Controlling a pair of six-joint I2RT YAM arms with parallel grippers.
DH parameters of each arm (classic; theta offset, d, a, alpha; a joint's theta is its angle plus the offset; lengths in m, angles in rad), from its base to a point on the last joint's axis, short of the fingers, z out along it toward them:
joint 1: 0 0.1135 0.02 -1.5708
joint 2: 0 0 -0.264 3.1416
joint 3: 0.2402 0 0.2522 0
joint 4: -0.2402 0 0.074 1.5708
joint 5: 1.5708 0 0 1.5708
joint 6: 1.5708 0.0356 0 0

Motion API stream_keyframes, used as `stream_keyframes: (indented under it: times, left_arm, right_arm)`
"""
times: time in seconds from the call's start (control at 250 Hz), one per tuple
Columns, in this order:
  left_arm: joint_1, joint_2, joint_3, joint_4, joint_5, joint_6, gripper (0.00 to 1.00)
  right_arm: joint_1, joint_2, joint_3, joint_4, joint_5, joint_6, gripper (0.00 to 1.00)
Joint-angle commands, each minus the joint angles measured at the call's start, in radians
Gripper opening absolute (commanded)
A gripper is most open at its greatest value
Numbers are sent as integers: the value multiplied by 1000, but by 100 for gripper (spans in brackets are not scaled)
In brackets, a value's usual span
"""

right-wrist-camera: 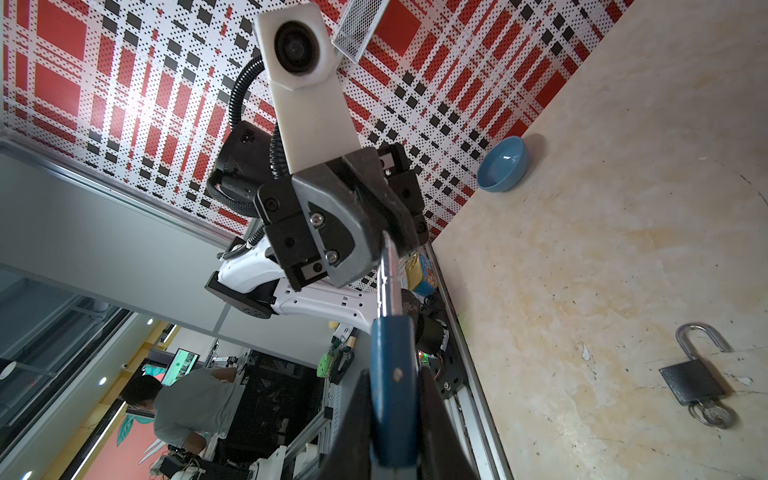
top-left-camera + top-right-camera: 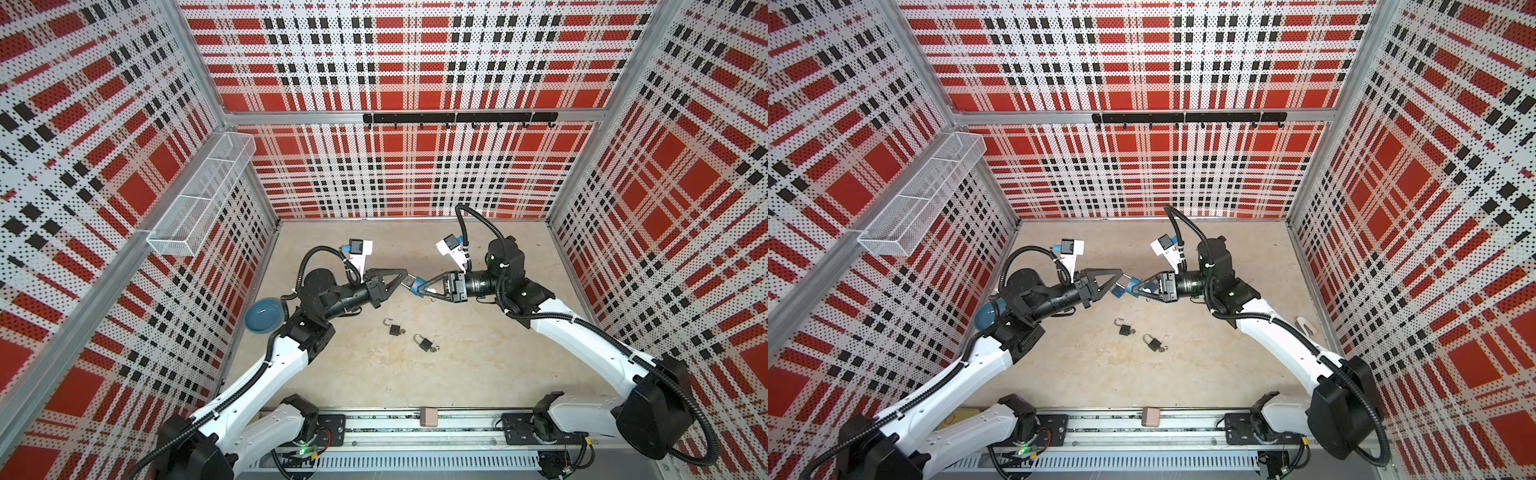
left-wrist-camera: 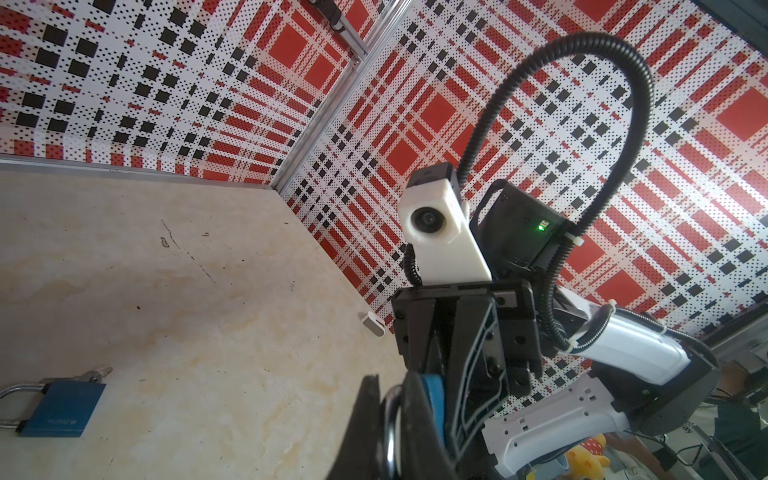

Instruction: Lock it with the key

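Black left gripper [image 2: 404, 276]: my jaws are pinched fully together on the silver steel shackle [image 1: 388, 274] of the blue square padlock [image 2: 410, 284].
Black right gripper [image 2: 418, 286]: my jaws are closed to a narrow gap and clamp that padlock's body across its flat faces.
Padlock position: it is held in the air between my two grippers, above the beige stone-look floor [image 2: 457, 374] and clear of it.
Key: a silver one is visible at the base of this padlock, between my right gripper's fingers.
Risk, slip: the shackle is smooth round steel held only at my fingertips. I judge it may turn or slide out if I push off-axis.
Risk, twist: a crooked push could lever the body out of my right grip and drop it to the floor.
Risk, regrip: both grippers are occupied, so turning a key would need a change of hold. That is the likeliest point for a drop.
White wire-mesh basket [image 2: 199, 199]: fixed on the left wall, three compartments, nothing seen inside.
Blue round bowl [image 1: 503, 164]: on the floor by the left wall, nothing inside.
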Motion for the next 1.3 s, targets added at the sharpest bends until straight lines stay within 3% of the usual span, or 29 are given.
stream_keyframes:
  times: [0.0,1.076,1.296]
  left_arm:
    - [-20,33,-48,-76,-71,45,0]
    - [-210,-16,-159,-66,-114,-47,0]
    - [-218,-52,-197,-69,-152,-31,0]
  right_arm:
    - [39,-37,24,180,-82,18,0]
    - [35,-8,58,223,18,47,0]
    - [34,10,43,349,-21,146,0]
